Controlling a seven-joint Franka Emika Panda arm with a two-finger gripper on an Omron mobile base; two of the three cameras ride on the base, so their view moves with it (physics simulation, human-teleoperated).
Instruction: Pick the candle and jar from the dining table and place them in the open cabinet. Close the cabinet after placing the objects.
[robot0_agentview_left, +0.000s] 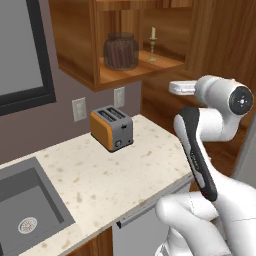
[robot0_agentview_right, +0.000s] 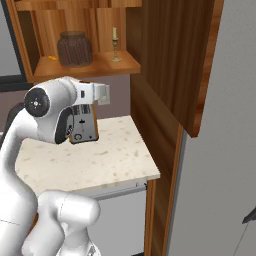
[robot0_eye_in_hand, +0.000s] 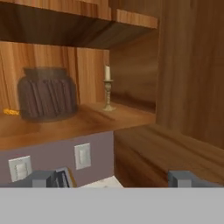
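The jar (robot0_agentview_left: 121, 51) (robot0_agentview_right: 75, 49) (robot0_eye_in_hand: 47, 93), squat clear glass with dark reddish-brown sticks inside, stands on the lower shelf of the open cabinet (robot0_agentview_left: 135, 73) (robot0_agentview_right: 102, 67) (robot0_eye_in_hand: 92, 119). To its right on the same shelf the candle (robot0_agentview_left: 152, 45) (robot0_agentview_right: 115, 45) (robot0_eye_in_hand: 107, 87) stands upright on its slim brass holder. My gripper (robot0_agentview_left: 173, 88) (robot0_agentview_right: 103, 93) (robot0_eye_in_hand: 113, 179) is open and holds nothing. It hangs in front of the cabinet, a little below the shelf and apart from both objects. The cabinet door (robot0_agentview_right: 175, 60) (robot0_eye_in_hand: 192, 65) stands open at the right. The dining table is out of view.
An orange toaster (robot0_agentview_left: 112, 128) (robot0_agentview_right: 82, 125) sits on the speckled counter (robot0_agentview_left: 125, 165) under the cabinet. A grey sink (robot0_agentview_left: 25, 205) lies at the counter's left. Wall outlets (robot0_agentview_left: 79, 109) are behind the toaster. A tall grey panel (robot0_agentview_right: 225, 175) stands right of the door.
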